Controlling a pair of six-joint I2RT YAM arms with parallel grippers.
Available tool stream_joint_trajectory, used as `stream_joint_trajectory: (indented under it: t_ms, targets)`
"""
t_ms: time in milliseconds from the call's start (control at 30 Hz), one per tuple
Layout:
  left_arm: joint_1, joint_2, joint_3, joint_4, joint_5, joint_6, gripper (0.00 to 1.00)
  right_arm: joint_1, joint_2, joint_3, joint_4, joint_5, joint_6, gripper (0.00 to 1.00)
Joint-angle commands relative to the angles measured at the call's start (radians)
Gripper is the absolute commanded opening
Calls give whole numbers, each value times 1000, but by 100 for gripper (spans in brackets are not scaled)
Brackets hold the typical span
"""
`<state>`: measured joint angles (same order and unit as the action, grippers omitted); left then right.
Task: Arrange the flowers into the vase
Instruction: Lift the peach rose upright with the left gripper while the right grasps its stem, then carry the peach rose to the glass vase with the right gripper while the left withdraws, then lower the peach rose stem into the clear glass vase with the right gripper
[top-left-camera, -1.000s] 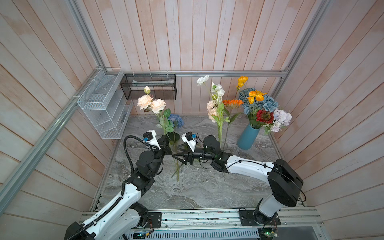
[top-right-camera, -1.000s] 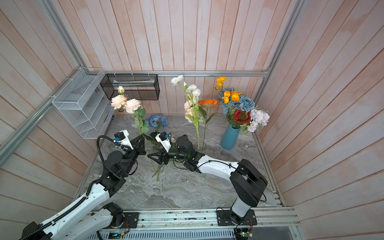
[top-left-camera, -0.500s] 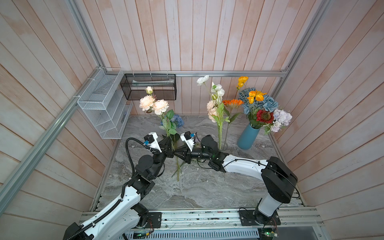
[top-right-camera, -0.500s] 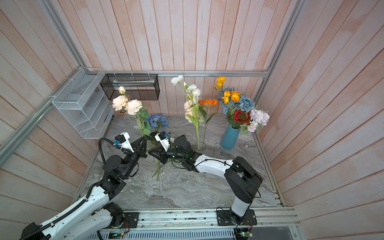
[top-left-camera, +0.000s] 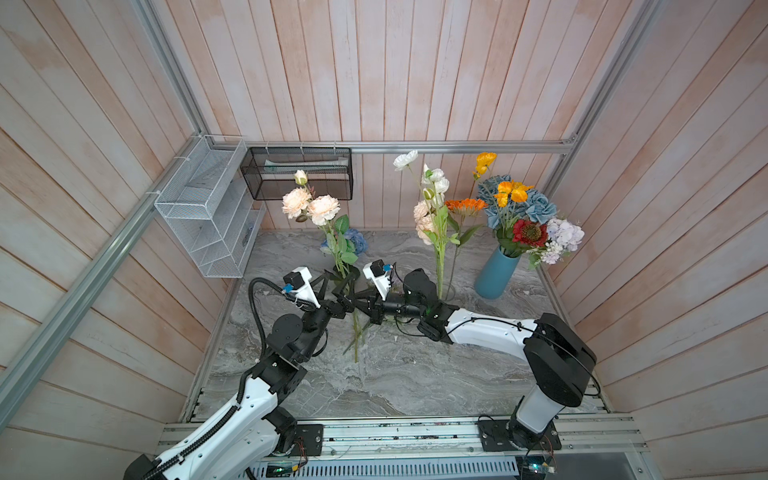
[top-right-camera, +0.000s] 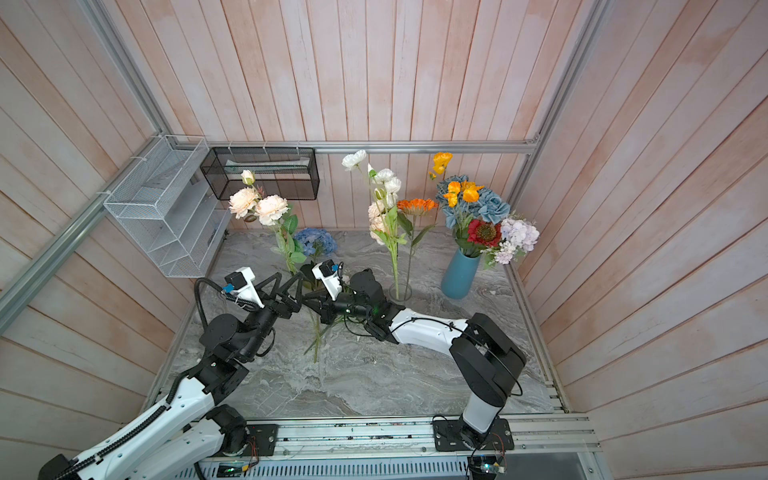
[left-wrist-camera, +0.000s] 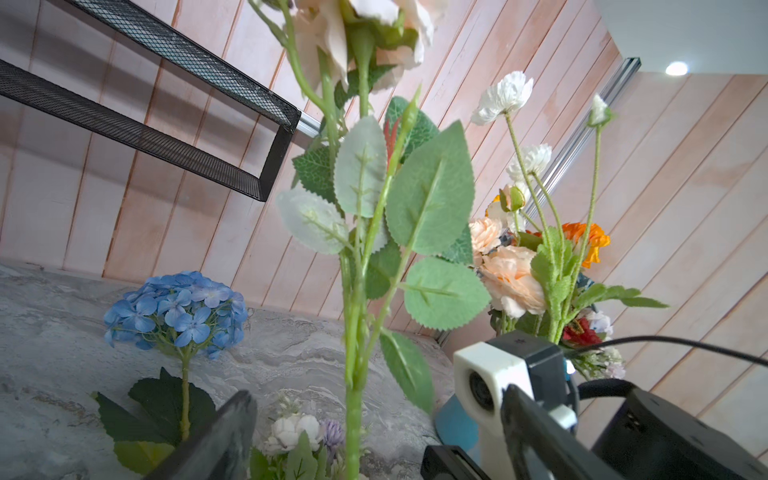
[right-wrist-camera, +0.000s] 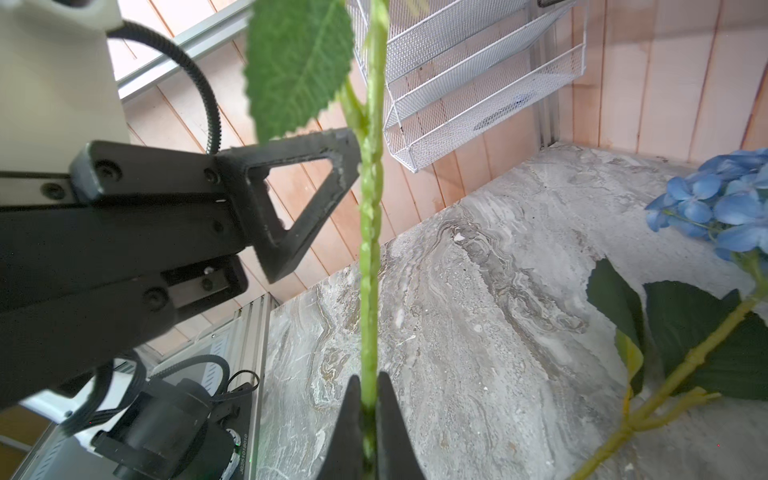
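Note:
A peach flower (top-left-camera: 311, 205) (top-right-camera: 257, 206) stands upright over the table's left part in both top views. My right gripper (right-wrist-camera: 369, 386) (top-left-camera: 353, 300) is shut on its green stem (right-wrist-camera: 370, 257). My left gripper (left-wrist-camera: 376, 397) (top-left-camera: 337, 286) is open, its fingers wide on either side of the same stem (left-wrist-camera: 353, 399), just above the right gripper. The blue vase (top-left-camera: 496, 272) (top-right-camera: 459, 274) at the back right holds several flowers (top-left-camera: 525, 216). A blue hydrangea (left-wrist-camera: 178, 307) (right-wrist-camera: 715, 199) (top-right-camera: 316, 243) lies on the table behind the grippers.
A clear glass holder (top-left-camera: 448, 293) beside the vase carries white, peach and orange flowers (top-left-camera: 432, 208). A white and lilac sprig (left-wrist-camera: 299, 430) and loose stems (top-left-camera: 355, 340) lie under the grippers. A white wire rack (top-left-camera: 208, 208) and a black mesh basket (top-left-camera: 297, 172) hang on the walls.
The right gripper has shut on the peach flower's stem. The left gripper, shut on that stem before, has opened and let it go. The flower stays upright.

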<state>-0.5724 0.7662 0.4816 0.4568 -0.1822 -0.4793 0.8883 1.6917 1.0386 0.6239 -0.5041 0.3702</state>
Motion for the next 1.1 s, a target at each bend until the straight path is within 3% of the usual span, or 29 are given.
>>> stream_joint_trajectory:
  t_ms: [0, 167, 267, 500, 833, 1067]
  targets:
    - [-3, -55, -32, -63, -57, -22, 95, -20, -55, 2, -20, 55, -30, 0]
    - [12, -145, -97, -151, -212, -92, 100, -48, -124, 16, -94, 122, -124, 0]
    - [55, -160, -125, -204, -250, -158, 100, -57, -181, 21, -128, 151, -174, 0]
    - [202, -44, -147, -198, -96, -284, 100, -69, -339, 23, -228, 235, -290, 0]
    - [216, 212, -85, -134, -13, -319, 100, -151, -558, -23, -304, 281, -329, 0]
    - [217, 286, -82, -61, 19, -350, 100, -251, -675, -57, -356, 368, -338, 0]
